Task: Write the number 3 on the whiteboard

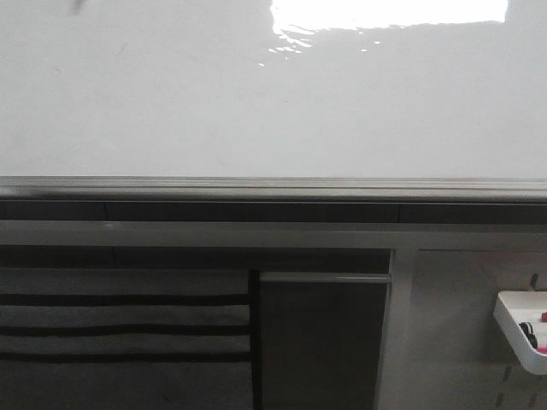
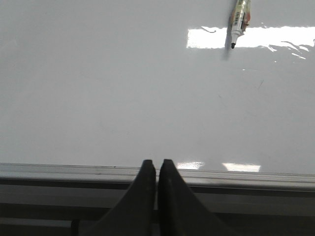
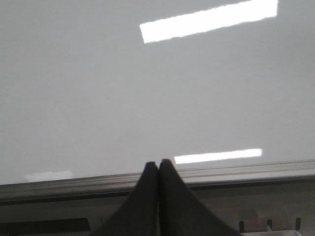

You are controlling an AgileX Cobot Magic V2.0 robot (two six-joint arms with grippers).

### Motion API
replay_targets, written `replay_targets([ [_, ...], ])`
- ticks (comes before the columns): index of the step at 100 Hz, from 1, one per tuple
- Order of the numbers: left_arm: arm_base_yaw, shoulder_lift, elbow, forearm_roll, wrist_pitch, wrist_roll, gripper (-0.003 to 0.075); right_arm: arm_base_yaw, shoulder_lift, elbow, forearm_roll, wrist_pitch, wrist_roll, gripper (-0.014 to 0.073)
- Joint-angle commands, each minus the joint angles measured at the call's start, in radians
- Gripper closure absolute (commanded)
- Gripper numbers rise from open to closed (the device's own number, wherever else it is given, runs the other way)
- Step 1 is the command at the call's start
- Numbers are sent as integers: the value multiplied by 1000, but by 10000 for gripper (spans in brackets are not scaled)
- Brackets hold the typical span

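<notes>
Whiteboard (image 1: pixel 256 102) fills the upper part of the front view, bare: no number 3 on it yet, only glare and faint smudges. Silver edge rail (image 1: pixel 273 188) runs along its lower side. Marker (image 2: pixel 239 19) shows in left wrist view w/ cap off, tip on or just off the board; can't tell what holds it.

Left gripper (image 2: pixel 156 169) fingers pressed together, nothing between. Right gripper (image 3: pixel 158 169) same, empty.

Risks, imo: neither gripper has the marker, so a grab on a slim glossy barrel could slip; glare may hide thin strokes; too much tip pressure smears or skips the line.
</notes>
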Motion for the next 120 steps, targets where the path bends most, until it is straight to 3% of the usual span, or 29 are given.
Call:
replay_targets([
  [1,2,-26,2,-10,-82,1,738,-8,-23,22,-4,-80,-6,660],
  [73,2,-26,2,-10,-82,1,738,-8,-23,22,-4,-80,-6,660],
  [88,2,-26,2,-10,-82,1,738,-8,-23,22,-97,-89,-32,660],
  [120,2,-26,2,-10,-82,1,738,-8,-23,22,-97,-102,-32,660],
])
